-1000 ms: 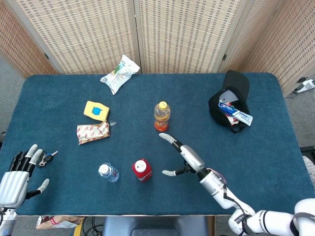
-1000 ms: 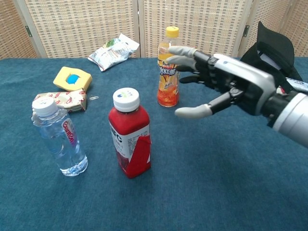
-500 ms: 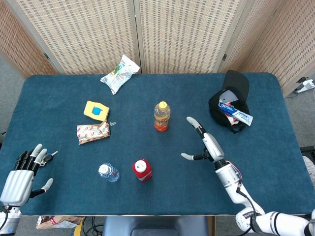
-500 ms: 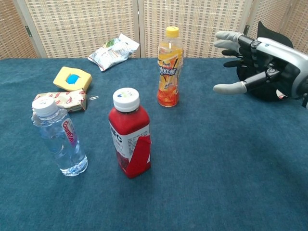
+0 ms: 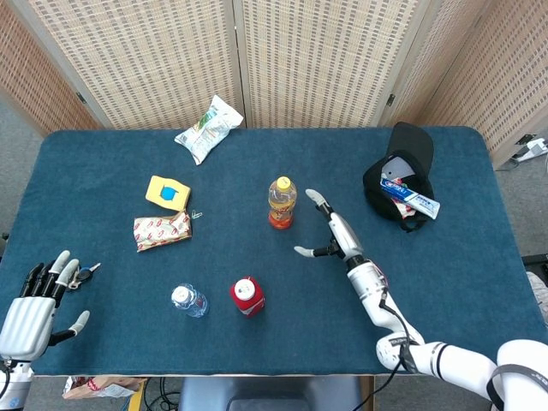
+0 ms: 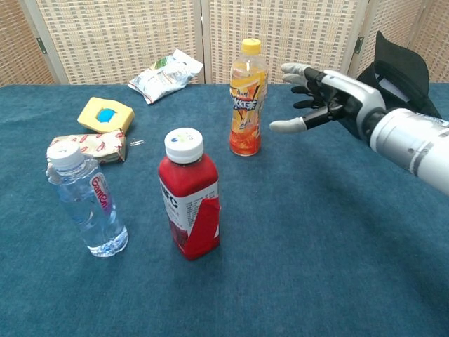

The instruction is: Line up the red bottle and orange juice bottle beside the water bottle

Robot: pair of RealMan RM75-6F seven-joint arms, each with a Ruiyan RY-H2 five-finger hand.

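Note:
The red bottle stands upright just right of the clear water bottle near the table's front. The orange juice bottle stands upright farther back, at mid-table. My right hand hovers open just right of the orange juice bottle, fingers spread toward it, not touching. My left hand hovers open at the front left corner, holding nothing.
A yellow box and a red-white packet lie at the left. A snack bag lies at the back. A black cap with a toothpaste tube sits at the right. Keys lie by my left hand.
My right hand drew back to the right from near the red bottle, then swung forward and left to beside the orange juice bottle. The bottles have not moved.

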